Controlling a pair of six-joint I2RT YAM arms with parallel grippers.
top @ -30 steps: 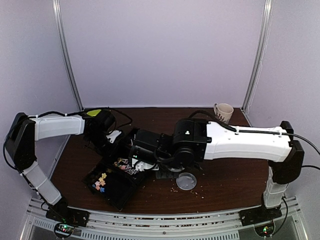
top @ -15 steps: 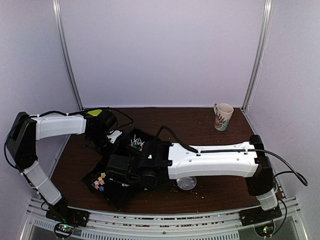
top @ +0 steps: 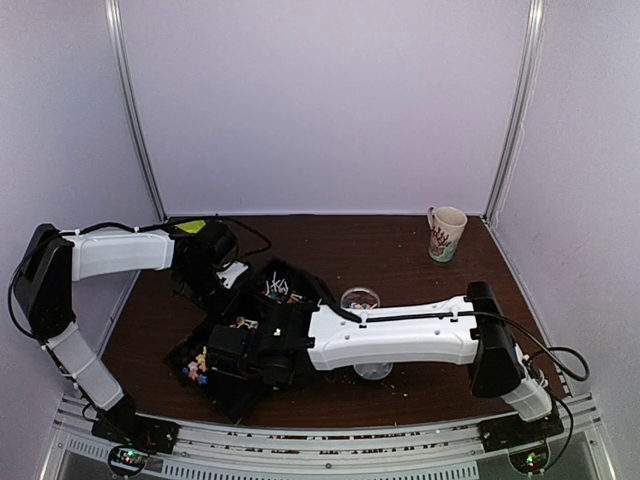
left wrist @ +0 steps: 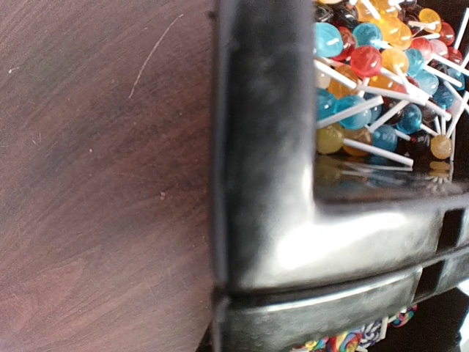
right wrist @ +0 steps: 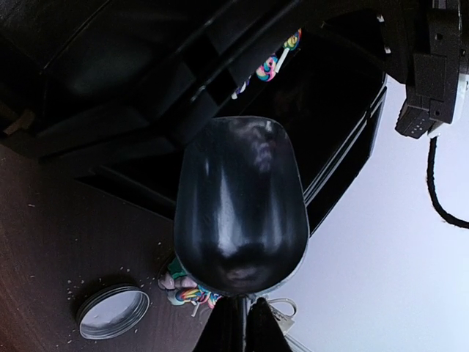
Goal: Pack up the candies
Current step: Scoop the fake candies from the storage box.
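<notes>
A black compartment tray point(top: 235, 395) lies left of centre. Small pastel candies point(top: 200, 364) sit in its near-left compartment, and ball lollipops point(top: 275, 289) fill the far one point(left wrist: 381, 81). Swirl lollipops point(top: 243, 322) lie between them. My right gripper point(top: 232, 352) reaches low over the tray, beside the candies. It is shut on the handle of a black scoop point(right wrist: 238, 198), whose glossy bowl looks empty. A colourful heap of sweets point(right wrist: 187, 292) shows under the scoop. My left gripper point(top: 215, 265) is at the tray's far-left corner. The tray rim point(left wrist: 264, 183) fills its view and hides the fingers.
A small open glass jar point(top: 360, 298) stands right of the tray. Its round lid point(top: 372, 370) lies near the front, also in the right wrist view point(right wrist: 113, 312). A patterned mug point(top: 445, 232) stands at the back right. Pale crumbs dot the table.
My right arm has swung left and stretched low over the tray's near-left part, carrying the scoop and uncovering the jar. The left arm has not moved.
</notes>
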